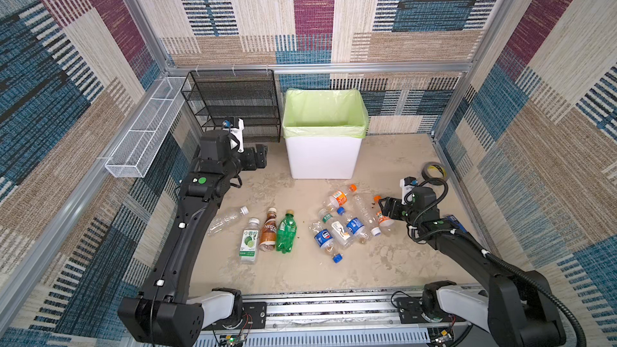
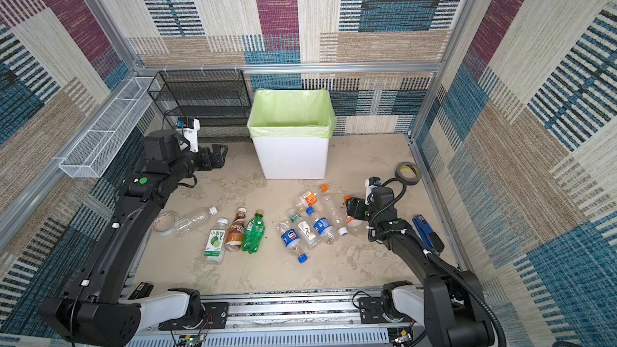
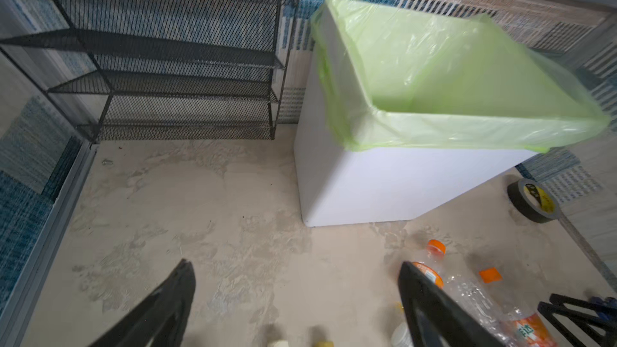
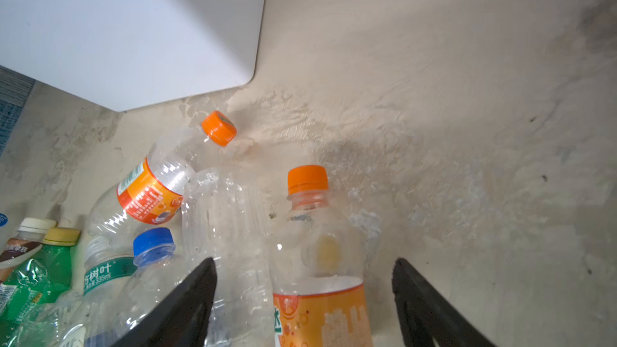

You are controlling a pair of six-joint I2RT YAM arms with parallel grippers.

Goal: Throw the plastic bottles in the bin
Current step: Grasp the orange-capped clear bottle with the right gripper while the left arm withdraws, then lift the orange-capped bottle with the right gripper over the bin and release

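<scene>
The white bin (image 1: 322, 158) with a pale green bag stands at the back middle, also in the left wrist view (image 3: 384, 188). Plastic bottles lie on the floor in front of it: a clear one (image 1: 227, 220), a lime-labelled one (image 1: 249, 240), a brown one (image 1: 268, 233), a green one (image 1: 286, 232) and a heap with blue and orange labels (image 1: 340, 228). My left gripper (image 1: 262, 158) (image 3: 297, 268) hangs open and empty left of the bin. My right gripper (image 1: 384, 206) (image 4: 303, 265) is open astride an orange-capped bottle (image 4: 317, 262), with a gap on both sides.
A black mesh rack (image 1: 233, 105) stands left of the bin, and a white wire basket (image 1: 147, 131) hangs on the left wall. A grey tape roll (image 1: 434, 171) lies at the right wall. In a top view, a clear tape roll (image 2: 163, 223) and a blue tool (image 2: 427, 233) show.
</scene>
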